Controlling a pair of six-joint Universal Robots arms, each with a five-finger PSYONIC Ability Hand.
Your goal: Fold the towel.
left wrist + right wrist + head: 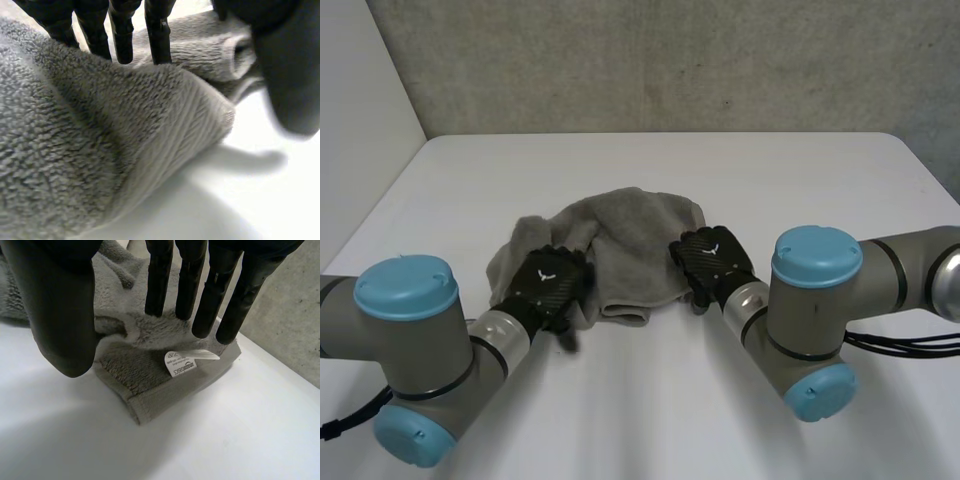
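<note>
Grasping step, seemingly: laid straight, unclosed fingers [159, 280] of left hand [552, 280] and right hand [715, 262] on towel's [630, 225] near edge; likely needed pinching next.

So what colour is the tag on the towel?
The tag is white with dark print; clearest in the right wrist view.

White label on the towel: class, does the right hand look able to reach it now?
Probably yes: the label lies uncovered on the towel corner, at the fingertips of the right hand.

white table [800, 190], grey speckled wall [670, 60]
</note>
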